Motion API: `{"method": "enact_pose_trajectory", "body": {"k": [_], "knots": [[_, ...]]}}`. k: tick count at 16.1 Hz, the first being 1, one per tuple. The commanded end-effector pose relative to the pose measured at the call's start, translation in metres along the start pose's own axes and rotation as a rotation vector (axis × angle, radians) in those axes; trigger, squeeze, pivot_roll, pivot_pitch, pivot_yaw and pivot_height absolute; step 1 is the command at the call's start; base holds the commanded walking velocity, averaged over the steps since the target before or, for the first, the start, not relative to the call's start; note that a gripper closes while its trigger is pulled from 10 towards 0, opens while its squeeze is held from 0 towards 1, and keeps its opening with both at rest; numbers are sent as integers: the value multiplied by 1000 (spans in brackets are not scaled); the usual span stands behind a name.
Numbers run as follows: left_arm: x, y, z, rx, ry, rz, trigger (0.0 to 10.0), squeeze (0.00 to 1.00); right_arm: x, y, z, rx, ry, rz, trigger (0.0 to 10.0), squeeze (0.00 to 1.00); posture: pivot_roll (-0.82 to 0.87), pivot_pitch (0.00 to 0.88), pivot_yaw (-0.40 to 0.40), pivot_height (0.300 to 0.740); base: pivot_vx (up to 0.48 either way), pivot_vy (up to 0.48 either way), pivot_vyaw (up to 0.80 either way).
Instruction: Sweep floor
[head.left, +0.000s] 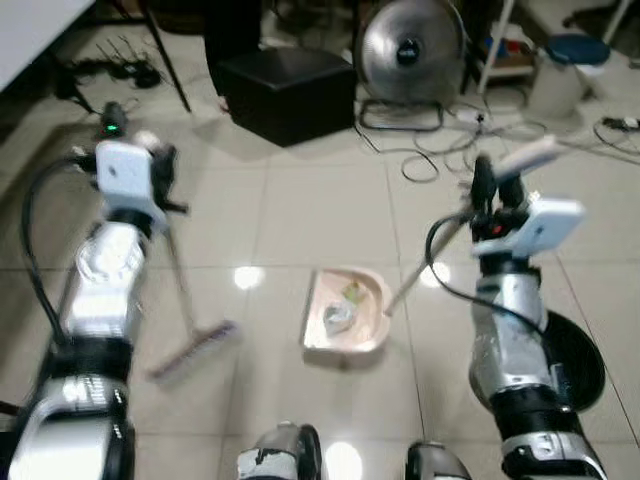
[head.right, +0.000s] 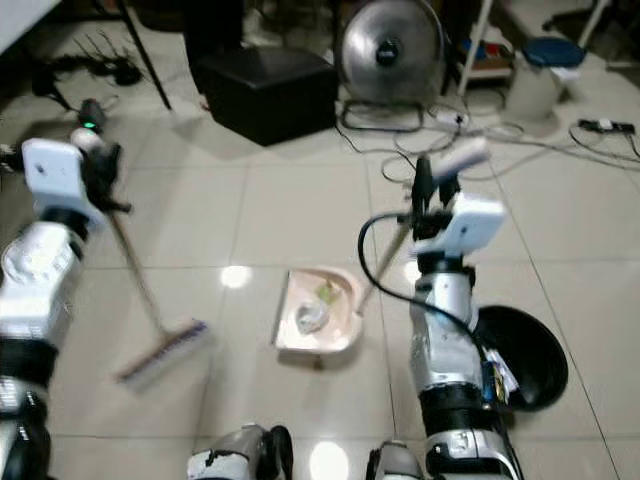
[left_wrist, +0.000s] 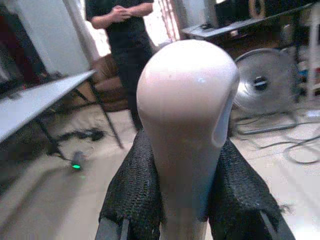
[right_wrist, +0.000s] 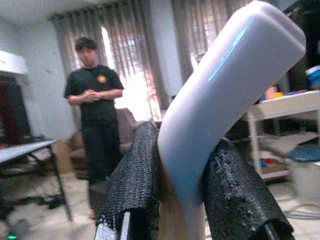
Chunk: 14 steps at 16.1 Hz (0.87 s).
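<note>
1. Left eye view: the left gripper (head.left: 150, 170) holds the top of a thin-handled pale broom (head.left: 195, 345), whose long handle slants down and inward to a brush head resting on the glossy cream tiled floor (head.left: 300, 215). The shallow pink plastic dustpan (head.left: 345, 312) lies just to the right of that head, and crumpled scraps of litter (head.left: 340, 312) are already in it. My reading: the next stroke runs rightward, from brush to pan.
2. Right eye view: the right gripper (head.right: 430, 200) holds the dustpan's long handle, which slopes down to the pan's right edge. A black round waste bin (head.right: 525, 370) sits by the robot's right leg; a silver round fan (head.right: 390, 50), a black box (head.right: 265, 90) and loose cables (head.right: 470, 140) lie beyond.
3. Left wrist view: black fingers (left_wrist: 132, 195) are clamped on the rounded pinkish handle end. A person in dark clothes (left_wrist: 125, 30) stands beside a white table (left_wrist: 35, 102).
4. Right wrist view: black fingers (right_wrist: 135, 185) are clamped on the pale flat dustpan grip.
</note>
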<state>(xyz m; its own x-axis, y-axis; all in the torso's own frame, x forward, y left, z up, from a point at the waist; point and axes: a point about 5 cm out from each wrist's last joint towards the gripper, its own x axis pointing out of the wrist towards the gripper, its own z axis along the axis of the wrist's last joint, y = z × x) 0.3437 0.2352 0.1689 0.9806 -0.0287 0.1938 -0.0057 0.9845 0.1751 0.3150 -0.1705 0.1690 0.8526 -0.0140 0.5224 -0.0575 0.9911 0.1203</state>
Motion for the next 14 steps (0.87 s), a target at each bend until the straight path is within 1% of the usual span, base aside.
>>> {"method": "enact_pose_trajectory", "body": {"k": [1, 3, 4, 6, 7, 8, 9, 10, 11, 13, 14], "knots": [[-5, -10, 3, -30, -11, -41, 10000, 0, 7, 2, 16, 43, -13, 22, 10000, 0, 11, 51, 123, 740, 0, 0, 0], [-18, -29, 1, -70, -6, -98, 10000, 0, 12, -3, 38, 74, 5, 1, 10000, 0, -1, 48, 126, 740, 0, 0, 0], [-23, -35, 1, -69, -9, -120, 10000, 0, 15, -7, 47, 81, 11, -15, 10000, 0, -3, 48, 127, 740, 0, 0, 0], [-34, -46, 3, -67, -9, -143, 10000, 0, 21, -16, 71, 106, 26, -53, 10000, 0, -22, 50, 132, 740, 0, 0, 0], [-36, -47, 3, -61, -7, -149, 10000, 0, 22, -17, 77, 106, 31, -57, 10000, 0, -24, 49, 132, 740, 0, 0, 0], [-40, -50, 3, -40, -3, -165, 10000, 0, 23, -20, 86, 87, 51, -56, 10000, 0, -24, 47, 131, 740, 0, 0, 0], [-40, -53, 5, -45, 3, -166, 10000, 0, 24, -20, 95, 76, 82, -47, 10000, 0, -20, 41, 130, 740, 0, -337, 0], [-40, -55, 6, -48, 4, -165, 10000, 0, 24, -19, 99, 73, 88, -34, 10000, 0, -20, 40, 131, 740, 0, -405, 0], [-39, -58, 10, -55, 3, -168, 10000, 0, 26, -15, 106, 73, 101, -6, 10000, 0, -24, 34, 136, 740, 0, -435, 0], [-39, -64, 14, -70, -3, -182, 10000, 0, 31, -8, 117, 74, 107, 42, 10000, 0, -36, 31, 139, 740, 0, -444, 0], [-41, -67, 15, -76, -4, -187, 10000, 0, 34, -7, 121, 74, 106, 51, 10000, 0, -41, 30, 136, 740, 0, -446, 0]]}}
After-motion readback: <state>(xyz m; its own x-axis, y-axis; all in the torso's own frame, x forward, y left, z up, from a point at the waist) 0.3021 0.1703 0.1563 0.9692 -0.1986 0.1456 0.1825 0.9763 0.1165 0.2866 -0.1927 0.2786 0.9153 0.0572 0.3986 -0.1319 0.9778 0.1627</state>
